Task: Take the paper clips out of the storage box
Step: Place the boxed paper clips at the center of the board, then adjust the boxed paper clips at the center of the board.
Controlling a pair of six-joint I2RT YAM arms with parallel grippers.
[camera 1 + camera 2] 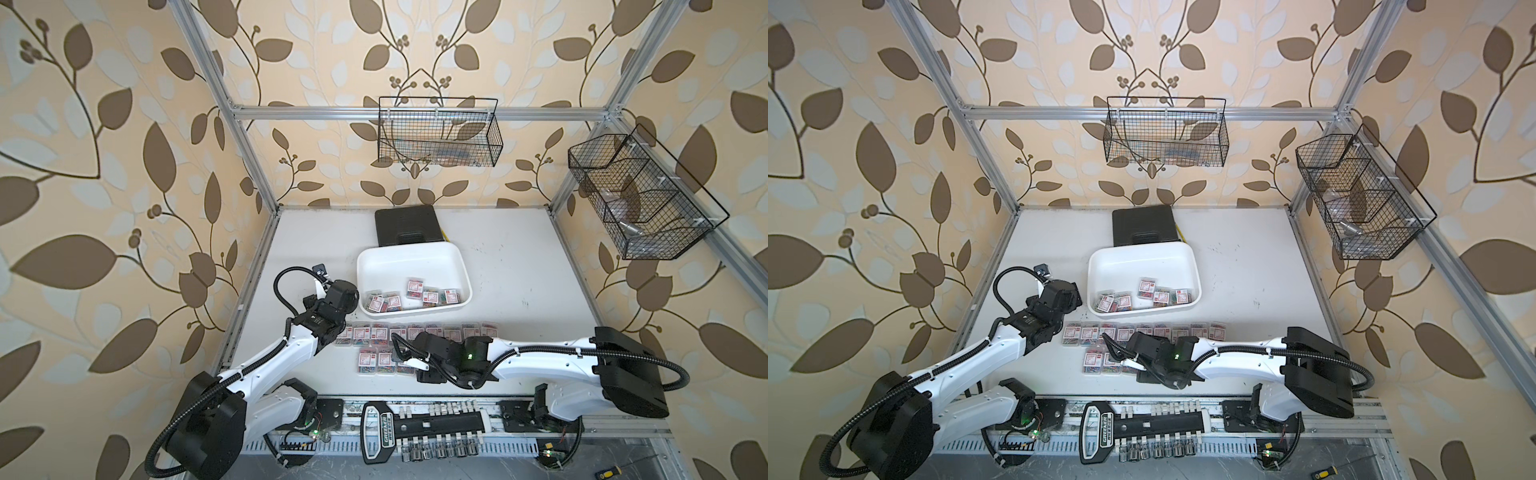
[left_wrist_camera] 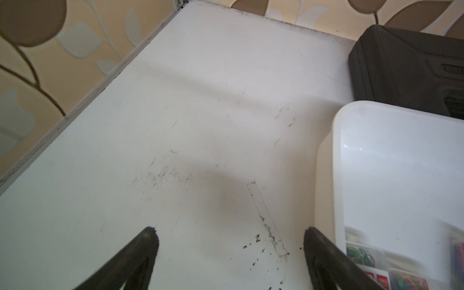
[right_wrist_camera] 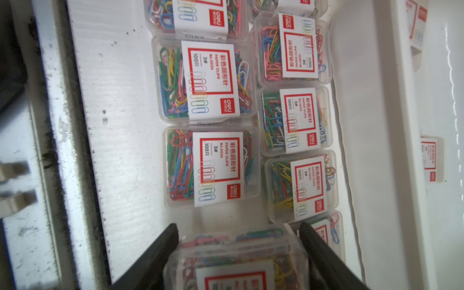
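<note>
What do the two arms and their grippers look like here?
The left arm and right arm have glossy white shells, matte black joints and black base blocks. Black corrugated cable conduit loops along each, held by white ties. A green light glows on the right arm's wrist. The left gripper and right gripper have tapering matte black jaws.

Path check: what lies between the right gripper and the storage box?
A row of paper clip boxes on the table, shown in both top views.
</note>
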